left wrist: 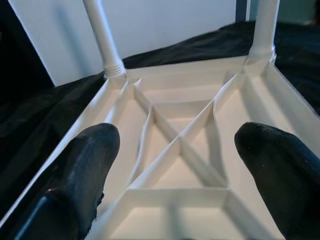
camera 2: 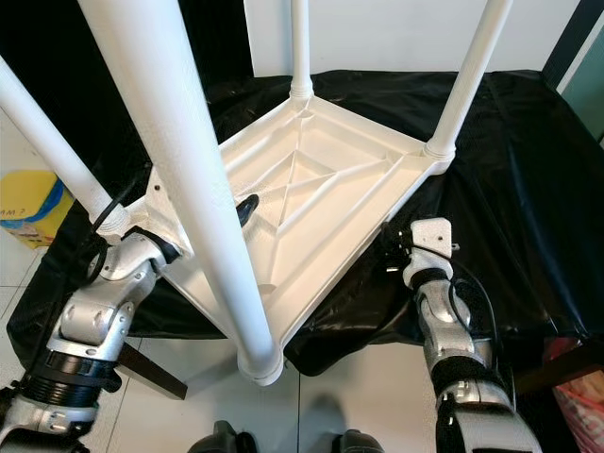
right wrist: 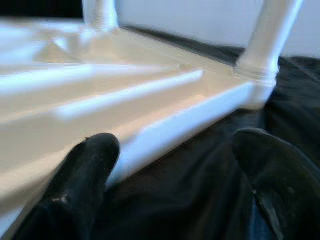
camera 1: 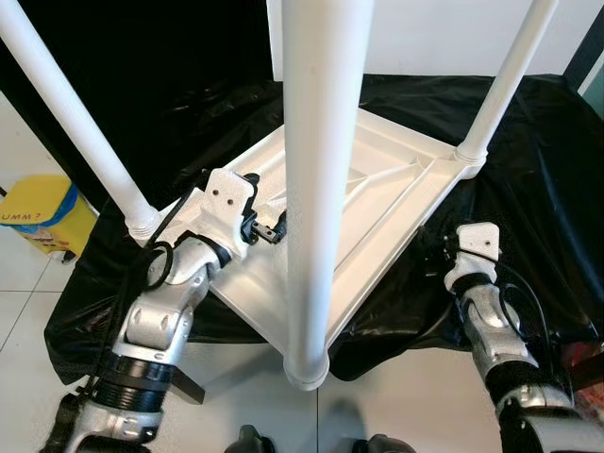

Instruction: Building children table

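Children table (camera 2: pixel 321 179): a white plastic table lying upside down on a black cloth, its ribbed underside facing up and crossed by diagonal braces.
Legs: four white round legs stand up from its corners; the nearest leg (camera 1: pixel 316 189) rises close to the camera, the far leg (camera 2: pixel 300 47) stands by the white wall, the left leg (camera 1: pixel 75 123) and the right leg (camera 1: pixel 505 80) lean outward in the picture.
Black cloth (camera 2: pixel 528 189): a crumpled dark sheet spread under the table, hanging down over the edge nearest the robot.
Left gripper (camera 2: pixel 247 209): reaches in over the near left edge of the upturned table, above the ribbed underside.
Left fingers (left wrist: pixel 90 165): spread wide apart with the table's ribs seen between them; they hold nothing.
Right gripper (right wrist: pixel 177 165): sits low by the near right edge of the table, over the black cloth.
Right fingers (right wrist: pixel 85 180): well apart, one just beside the table's white rim, the other over the cloth; whether the first touches the rim cannot be told, and nothing is gripped.
Floor (camera 1: pixel 28 283): pale tiles in front of the cloth.
Yellow container (camera 1: pixel 42 212): stands on the floor to the robot's left, beside the cloth.
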Tool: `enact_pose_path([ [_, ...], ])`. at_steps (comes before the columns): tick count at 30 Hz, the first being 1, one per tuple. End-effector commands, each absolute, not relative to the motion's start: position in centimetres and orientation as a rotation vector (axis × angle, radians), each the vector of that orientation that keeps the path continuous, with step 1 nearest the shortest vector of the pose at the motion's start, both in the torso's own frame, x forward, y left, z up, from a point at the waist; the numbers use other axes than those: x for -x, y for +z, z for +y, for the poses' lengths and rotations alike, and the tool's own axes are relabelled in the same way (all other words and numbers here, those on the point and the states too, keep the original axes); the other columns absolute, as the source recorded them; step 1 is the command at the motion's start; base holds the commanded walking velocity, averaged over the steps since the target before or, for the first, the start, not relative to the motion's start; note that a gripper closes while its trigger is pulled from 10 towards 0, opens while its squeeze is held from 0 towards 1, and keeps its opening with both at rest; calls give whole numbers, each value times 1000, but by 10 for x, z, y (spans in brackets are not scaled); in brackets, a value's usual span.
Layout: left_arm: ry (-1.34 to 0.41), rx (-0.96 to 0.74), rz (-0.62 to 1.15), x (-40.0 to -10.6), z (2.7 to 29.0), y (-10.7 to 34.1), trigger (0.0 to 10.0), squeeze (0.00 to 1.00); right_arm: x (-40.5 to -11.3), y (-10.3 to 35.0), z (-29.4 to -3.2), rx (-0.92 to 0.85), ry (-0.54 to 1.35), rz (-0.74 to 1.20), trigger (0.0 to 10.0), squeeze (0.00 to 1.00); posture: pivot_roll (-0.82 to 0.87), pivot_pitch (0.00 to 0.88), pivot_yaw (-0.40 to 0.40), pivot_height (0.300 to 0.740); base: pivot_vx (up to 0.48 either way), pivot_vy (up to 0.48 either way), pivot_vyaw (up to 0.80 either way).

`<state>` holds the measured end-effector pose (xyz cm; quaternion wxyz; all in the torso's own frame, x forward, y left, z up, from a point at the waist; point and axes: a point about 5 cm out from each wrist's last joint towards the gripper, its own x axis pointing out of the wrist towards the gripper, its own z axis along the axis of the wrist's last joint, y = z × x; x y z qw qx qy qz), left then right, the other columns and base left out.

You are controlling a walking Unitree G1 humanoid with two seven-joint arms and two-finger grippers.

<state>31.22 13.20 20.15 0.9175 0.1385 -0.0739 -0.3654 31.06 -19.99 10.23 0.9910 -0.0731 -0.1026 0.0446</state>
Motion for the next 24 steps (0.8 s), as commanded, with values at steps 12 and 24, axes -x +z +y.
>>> enact_pose_path([
  [12,-996,-383,-7,-313,139,173,10000,0,-270,102,-173,116,409,-189,10000,0,-133,62,48,740,0,0,0],
  [24,-1243,-499,117,-294,151,151,10000,0,-239,108,-172,125,593,-116,10000,0,-148,81,55,740,0,0,0],
])
